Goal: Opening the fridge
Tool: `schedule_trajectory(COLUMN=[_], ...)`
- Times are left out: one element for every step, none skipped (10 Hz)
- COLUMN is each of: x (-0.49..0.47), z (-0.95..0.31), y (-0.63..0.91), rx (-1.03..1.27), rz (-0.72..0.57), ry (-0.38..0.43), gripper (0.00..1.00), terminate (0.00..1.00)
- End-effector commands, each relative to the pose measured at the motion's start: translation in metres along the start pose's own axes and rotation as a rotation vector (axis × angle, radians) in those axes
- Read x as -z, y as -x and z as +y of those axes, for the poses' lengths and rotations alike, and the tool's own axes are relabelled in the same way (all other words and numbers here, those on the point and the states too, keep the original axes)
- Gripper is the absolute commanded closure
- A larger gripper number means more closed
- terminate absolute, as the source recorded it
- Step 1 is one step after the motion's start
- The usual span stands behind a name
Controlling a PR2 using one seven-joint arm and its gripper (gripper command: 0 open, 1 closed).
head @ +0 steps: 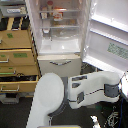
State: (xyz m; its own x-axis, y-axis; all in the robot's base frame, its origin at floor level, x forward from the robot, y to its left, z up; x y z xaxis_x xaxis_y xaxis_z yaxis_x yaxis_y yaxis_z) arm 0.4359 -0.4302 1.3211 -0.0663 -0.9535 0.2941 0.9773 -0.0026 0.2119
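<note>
— White robot body (47, 100) filled the foreground, its arm (92, 87) reaching to the exterior view's right; was the fridge (60, 30) open?

— Yes; it stood at the back beside the wooden cabinet (17, 60), its upper door (107, 37) swung wide, shelves bare to view; the lower drawer (59, 64) stayed closed.

— And the claw?

— Hidden at the frame's edge; I couldn't tell its state; little seemed left beyond withdrawing.

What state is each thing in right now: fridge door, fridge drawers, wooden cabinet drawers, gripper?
Tall white fridge: upper compartment exposed, shelves stocked.
Large white upper door: swung wide open toward the exterior view's right.
White lower fridge drawer with curved silver handle: shut.
Tan wooden drawer cabinet: at least one lower drawer pulled partly out.
Gripper: not visible; only the white arm shows.
</note>
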Motion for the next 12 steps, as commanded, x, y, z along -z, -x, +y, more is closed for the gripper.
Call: schedule_trajectory(x=[0.059,0.07,0.076,0.086,0.099,0.104,0.103,0.119,0.145,0.171,0.185,0.193], z=[0.047,0.081,0.118,0.142,0.172,0.206,0.231,0.242,0.244,0.236,0.231,0.216], y=[0.68,0.688,0.694,0.7,0.703,0.708,0.718,0.732,0.753,0.778,0.798,0.827], rx=[-0.842,-0.756,-0.729,-0.724,-0.716,-0.736,-0.765,-0.771,-0.785,-0.784,-0.802,-0.849], rz=[-0.099,-0.113,-0.103,-0.08,-0.065,-0.101,-0.143,-0.121,-0.083,-0.051,-0.029,-0.034], ry=[-0.059,-0.134,-0.15,-0.169,-0.176,-0.189,-0.173,-0.171,-0.162,-0.134,-0.132,-0.131], gripper=[0.0,0.0,0.0,0.0,0.0,0.0,0.0,0.0,0.0,0.0,0.0,0.0], terminate=[0.0,0.0,0.0,0.0,0.0,0.0,0.0,0.0,0.0,0.0,0.0,0.0])
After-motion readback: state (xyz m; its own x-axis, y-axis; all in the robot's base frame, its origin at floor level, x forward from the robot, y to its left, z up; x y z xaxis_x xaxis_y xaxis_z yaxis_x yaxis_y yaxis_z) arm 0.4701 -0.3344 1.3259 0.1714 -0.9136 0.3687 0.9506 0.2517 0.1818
